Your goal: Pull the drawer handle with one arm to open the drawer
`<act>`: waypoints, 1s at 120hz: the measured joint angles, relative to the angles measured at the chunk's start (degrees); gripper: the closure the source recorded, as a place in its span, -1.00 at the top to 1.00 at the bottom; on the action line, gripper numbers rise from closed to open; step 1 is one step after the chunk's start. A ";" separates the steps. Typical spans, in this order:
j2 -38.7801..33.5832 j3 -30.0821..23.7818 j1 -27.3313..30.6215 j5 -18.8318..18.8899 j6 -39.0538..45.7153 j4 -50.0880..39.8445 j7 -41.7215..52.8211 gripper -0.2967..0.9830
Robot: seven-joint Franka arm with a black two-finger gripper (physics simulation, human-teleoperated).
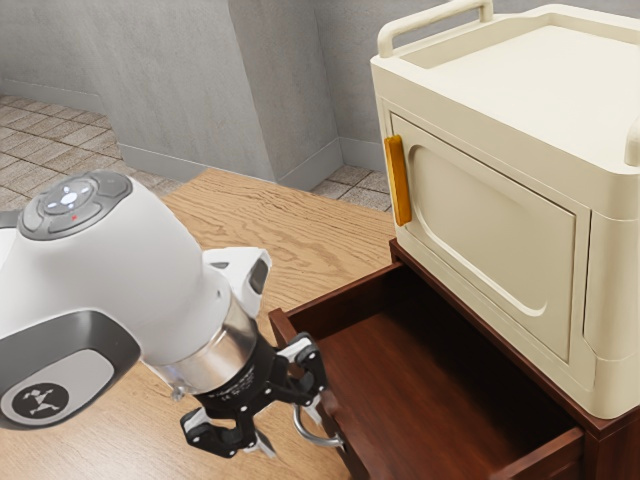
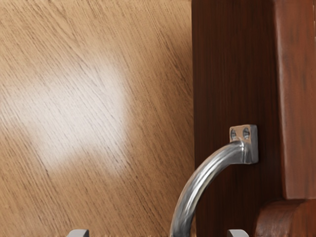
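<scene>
Far side: I see mottled grey walls (image 1: 360,75), a jutting corner section (image 1: 180,80), pale baseboards (image 1: 165,164). Tiled floor (image 1: 45,140), brownish, at the exterior view's far left. Near: wood-grain tabletop (image 1: 260,215), soft white glare (image 2: 84,113). Right: cream cabinet (image 1: 500,120), railed top.

Drwr (image 1: 420,375) open, pincer (image 1: 291,428) spread nr handle (image 1: 316,440)

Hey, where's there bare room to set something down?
The drawer floor is bare between its walls; so is the cabinet's top inside its raised rim, and the table between the arm and the grey wall. It's crowded at the drawer handle, with the tool right there.
</scene>
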 joint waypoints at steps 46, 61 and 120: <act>13.51 1.50 19.20 0.30 -24.43 33.73 -3.11 0.39; 13.73 2.03 23.25 0.33 -27.11 31.39 -3.45 0.46; 14.63 1.49 23.69 -4.98 -27.83 28.31 -2.99 0.53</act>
